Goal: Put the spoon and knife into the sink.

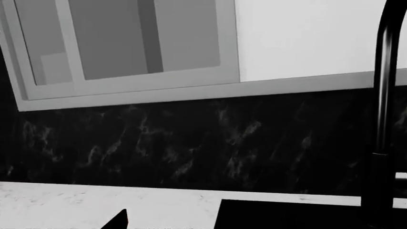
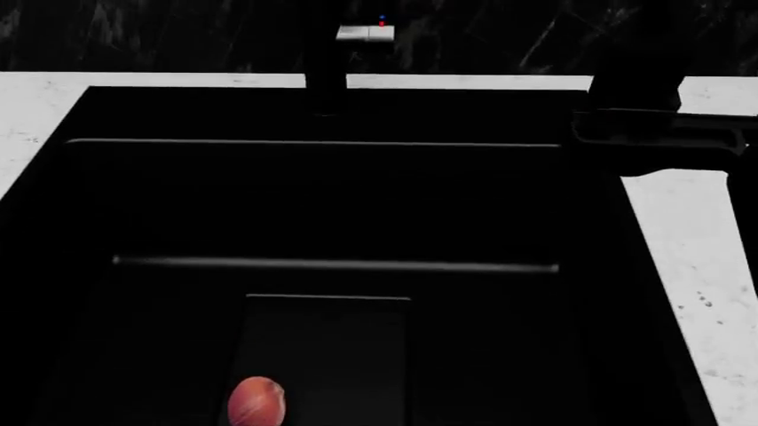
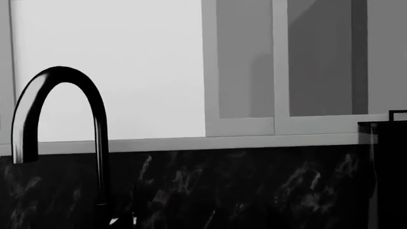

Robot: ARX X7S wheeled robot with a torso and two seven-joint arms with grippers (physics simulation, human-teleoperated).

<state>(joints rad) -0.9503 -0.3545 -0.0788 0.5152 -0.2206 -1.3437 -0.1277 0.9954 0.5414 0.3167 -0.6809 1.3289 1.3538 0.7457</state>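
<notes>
Though we read no writing anywhere, a reddish onion [image 2: 256, 401] lies in the sink [image 2: 332, 204]; neither hand's grip can be told.

The sink [image 2: 355, 204] is matt black and smooth, its inner ledges catching only a faint sheen. Around it the counter [image 2: 693, 266] looks like white speckled stone. Behind the sink, the faucet [image 3: 60, 124] is glossy black metal with bright highlights, and the backsplash [image 1: 190, 143] is dark marble with pale veins. In the sink lies a reddish onion [image 2: 256, 402], streaked and softly shiny.
</notes>
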